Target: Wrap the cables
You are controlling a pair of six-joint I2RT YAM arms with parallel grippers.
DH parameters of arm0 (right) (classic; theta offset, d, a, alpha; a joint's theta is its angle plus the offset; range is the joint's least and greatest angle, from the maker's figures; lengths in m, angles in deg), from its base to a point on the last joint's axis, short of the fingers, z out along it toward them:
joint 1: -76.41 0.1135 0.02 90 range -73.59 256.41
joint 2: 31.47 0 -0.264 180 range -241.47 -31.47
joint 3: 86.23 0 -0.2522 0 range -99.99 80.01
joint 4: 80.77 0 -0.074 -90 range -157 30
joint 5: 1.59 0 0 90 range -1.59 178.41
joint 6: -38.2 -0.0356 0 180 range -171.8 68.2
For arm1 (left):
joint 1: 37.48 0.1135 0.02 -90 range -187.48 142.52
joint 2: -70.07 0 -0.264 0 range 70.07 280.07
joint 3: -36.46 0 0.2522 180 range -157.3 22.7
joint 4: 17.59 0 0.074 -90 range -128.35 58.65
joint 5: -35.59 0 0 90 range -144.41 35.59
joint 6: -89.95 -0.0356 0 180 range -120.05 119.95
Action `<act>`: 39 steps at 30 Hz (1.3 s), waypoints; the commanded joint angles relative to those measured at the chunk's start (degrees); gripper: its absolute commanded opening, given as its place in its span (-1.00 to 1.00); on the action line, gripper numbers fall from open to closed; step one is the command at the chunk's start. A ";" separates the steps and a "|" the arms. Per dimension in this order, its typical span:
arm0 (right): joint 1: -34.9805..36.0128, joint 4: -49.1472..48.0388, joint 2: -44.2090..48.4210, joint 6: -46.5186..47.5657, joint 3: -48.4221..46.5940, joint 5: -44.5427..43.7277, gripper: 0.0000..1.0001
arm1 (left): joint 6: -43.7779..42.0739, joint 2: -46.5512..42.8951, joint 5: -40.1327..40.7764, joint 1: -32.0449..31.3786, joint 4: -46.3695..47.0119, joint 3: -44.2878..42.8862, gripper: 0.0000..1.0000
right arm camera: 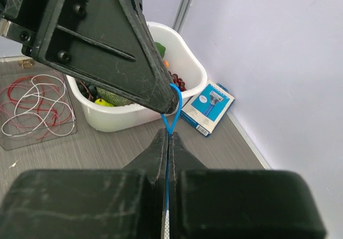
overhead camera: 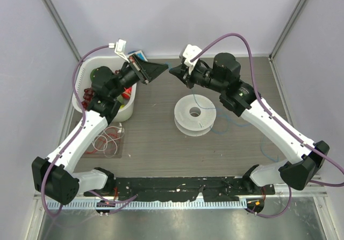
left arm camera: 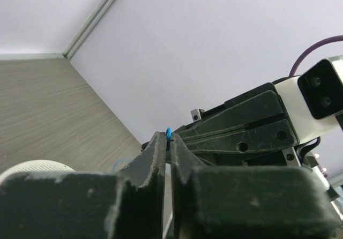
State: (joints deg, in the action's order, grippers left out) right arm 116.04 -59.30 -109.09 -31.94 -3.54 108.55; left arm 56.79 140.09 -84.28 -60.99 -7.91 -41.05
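Closest in, on the right wrist view: right gripper (right arm camera: 168,136) jaws clenched, no gap between the fingers. Blue cable (right arm camera: 172,110) runs up the seam between them and is pinched there.

Just ahead of those jaws, the blue cable forms a narrow loop that reaches the tip of the left gripper (right arm camera: 167,106). Both grippers meet almost tip to tip, raised above the table.

Left wrist view: left jaws nearly closed, with a small nub of blue cable caught at the fingertips. Grasping it, as far as I can see.

Beyond the jaws, right wrist view:
- white tub (right arm camera: 188,62) holding mixed small items, hard to identify
- blue box (right arm camera: 208,106) leaning just past the tub, against the wall
- red and white cables (right arm camera: 32,102) in loose coils on a clear tray (right arm camera: 53,139), beside the tub

Top view: a white spool (overhead camera: 194,113) lies flat on the table, nearer the arm bases than the joined jaws. A faint blue strand trails on the table beside it, under the right arm.
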 commanded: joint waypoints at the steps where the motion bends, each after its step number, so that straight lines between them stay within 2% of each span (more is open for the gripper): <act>1: -0.17 -3.13 1.51 0.01 0.40 -2.12 -0.99 | -1.90 -0.49 0.69 0.13 -2.24 -2.70 -0.44; 3: -1.48 -2.70 2.03 -0.52 0.49 -2.56 -0.99 | -4.96 -1.11 1.21 0.65 -8.46 -3.40 0.15; 6: -5.17 -1.21 2.65 -2.53 0.49 -2.48 -0.99 | -13.92 -0.50 2.00 1.01 -23.22 -6.73 0.71; 9: -10.96 -0.24 2.48 -3.51 0.23 -1.95 -0.99 | -19.81 2.56 2.45 0.92 -35.02 -7.10 0.99; 13: -18.09 1.43 2.13 -5.00 0.31 -1.60 -0.99 | -24.66 8.45 3.59 1.01 -43.29 -6.92 0.99; 18: -27.49 2.75 2.48 -6.67 1.54 1.03 -0.99 | -27.22 17.06 -0.88 0.74 -42.78 -5.51 0.99; 20: -29.95 3.54 2.57 -6.76 1.90 1.65 -0.99 | -27.48 21.54 -5.79 0.57 -42.34 -6.39 0.99; 28: -37.09 5.83 4.23 -7.46 4.09 4.03 -0.99 | -20.55 33.15 -10.82 -3.03 -27.94 -5.51 0.99; 32: -38.85 6.01 6.26 -7.64 6.28 4.12 -0.99 | -16.16 38.69 -12.32 -5.23 -20.47 -5.77 0.71; 37: -40.78 7.85 7.49 -7.55 6.29 4.47 -0.99 | -9.92 44.14 -11.53 -5.85 -12.12 -5.95 0.51; 39: -41.04 8.29 8.01 -7.38 6.29 4.38 -0.99 | -7.72 45.38 -11.97 -5.94 -8.17 -5.34 0.32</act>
State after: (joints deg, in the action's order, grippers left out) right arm 76.31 -51.13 -103.71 -38.72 3.13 112.01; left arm 42.97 183.85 -94.40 -67.24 -27.77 -46.23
